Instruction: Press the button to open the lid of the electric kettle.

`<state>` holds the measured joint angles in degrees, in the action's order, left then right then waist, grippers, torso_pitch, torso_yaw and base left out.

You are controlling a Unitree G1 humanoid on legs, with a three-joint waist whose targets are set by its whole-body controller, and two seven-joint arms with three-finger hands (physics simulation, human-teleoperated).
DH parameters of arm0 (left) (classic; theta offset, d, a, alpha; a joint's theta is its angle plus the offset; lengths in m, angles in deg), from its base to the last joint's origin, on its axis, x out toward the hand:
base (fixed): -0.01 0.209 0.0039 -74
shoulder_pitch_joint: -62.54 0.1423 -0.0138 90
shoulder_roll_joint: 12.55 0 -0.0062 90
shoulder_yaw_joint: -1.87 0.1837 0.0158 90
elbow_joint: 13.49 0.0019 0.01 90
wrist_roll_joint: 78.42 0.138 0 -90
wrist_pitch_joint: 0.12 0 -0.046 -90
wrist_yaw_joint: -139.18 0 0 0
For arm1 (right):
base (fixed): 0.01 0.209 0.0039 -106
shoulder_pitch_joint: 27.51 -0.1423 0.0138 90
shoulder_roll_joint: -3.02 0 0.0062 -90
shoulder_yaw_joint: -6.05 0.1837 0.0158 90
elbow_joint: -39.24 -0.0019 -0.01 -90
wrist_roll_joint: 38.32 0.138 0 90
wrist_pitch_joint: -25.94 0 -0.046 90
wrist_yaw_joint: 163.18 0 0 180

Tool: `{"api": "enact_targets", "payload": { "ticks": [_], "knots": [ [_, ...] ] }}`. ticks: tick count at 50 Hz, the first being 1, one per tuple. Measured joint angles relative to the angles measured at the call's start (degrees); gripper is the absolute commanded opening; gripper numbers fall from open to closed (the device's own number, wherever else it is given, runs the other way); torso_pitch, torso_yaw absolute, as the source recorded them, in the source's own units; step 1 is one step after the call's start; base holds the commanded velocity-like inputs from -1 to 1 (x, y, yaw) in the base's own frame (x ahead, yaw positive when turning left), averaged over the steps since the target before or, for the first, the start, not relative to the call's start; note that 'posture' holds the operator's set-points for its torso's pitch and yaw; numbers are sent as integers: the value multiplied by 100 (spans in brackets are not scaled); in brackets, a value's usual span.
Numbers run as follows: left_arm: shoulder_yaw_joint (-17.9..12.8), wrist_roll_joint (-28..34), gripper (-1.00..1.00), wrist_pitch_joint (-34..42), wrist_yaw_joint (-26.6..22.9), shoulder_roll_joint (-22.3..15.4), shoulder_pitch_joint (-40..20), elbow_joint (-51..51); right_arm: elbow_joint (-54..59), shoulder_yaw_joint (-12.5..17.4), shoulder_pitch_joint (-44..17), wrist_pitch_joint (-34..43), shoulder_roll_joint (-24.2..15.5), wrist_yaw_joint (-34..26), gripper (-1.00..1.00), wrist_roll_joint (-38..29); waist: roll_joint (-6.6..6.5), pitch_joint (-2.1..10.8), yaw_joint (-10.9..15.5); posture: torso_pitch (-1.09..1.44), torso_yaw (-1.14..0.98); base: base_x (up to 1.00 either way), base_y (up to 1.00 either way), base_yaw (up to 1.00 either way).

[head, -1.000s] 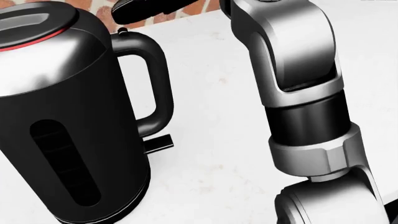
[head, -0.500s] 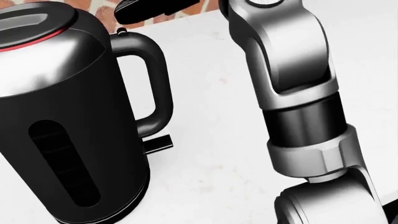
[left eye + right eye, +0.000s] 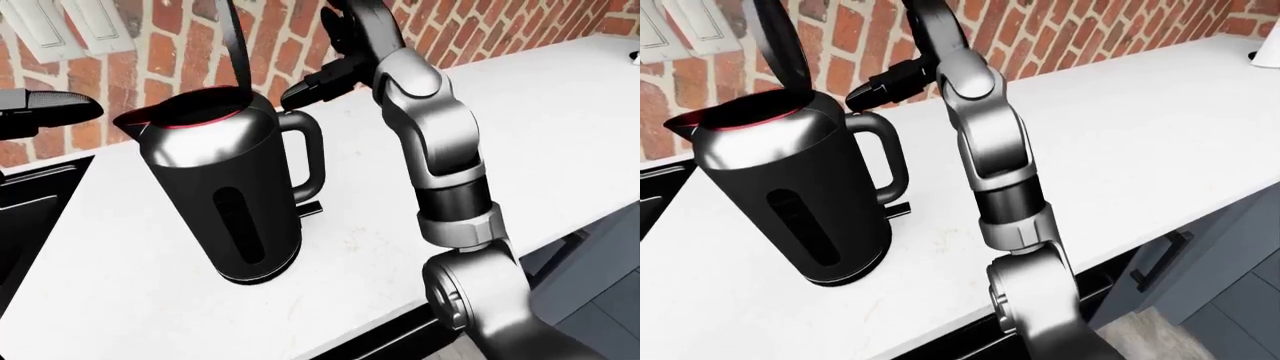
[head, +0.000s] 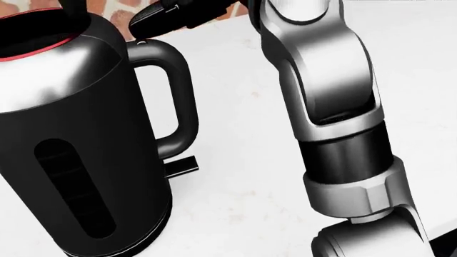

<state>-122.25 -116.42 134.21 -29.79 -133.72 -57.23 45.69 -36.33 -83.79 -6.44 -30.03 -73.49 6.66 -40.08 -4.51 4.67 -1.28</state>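
Left-eye kettle: black and steel electric kettle (image 3: 225,195) stands upright near the white worktop's (image 3: 560,127) wall edge; black lid (image 3: 237,41) already upright, open.
Head-view hand: right hand (image 4: 178,13), fingers loosely extended, gripping nothing, just above the handle top (image 4: 146,45).
Right-eye heading: spout toward the stove end, handle toward the right arm; left hand unseen.

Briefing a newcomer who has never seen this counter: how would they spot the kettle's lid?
On the white counter by the brick wall stands a black and silver kettle. Its lid is the flat dark flap standing upright above the red-rimmed opening.
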Motion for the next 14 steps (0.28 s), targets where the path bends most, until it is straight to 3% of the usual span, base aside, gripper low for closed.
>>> {"api": "enact_targets", "payload": {
  "ticks": [14],
  "knots": [
    [6, -1, 100, -2, -2, -8, -15, 5, -293, 3, 154, -8, 120, -226, 100, -389, -13, 63, -17, -20, 0, 0, 0, 0]
  ]
}}
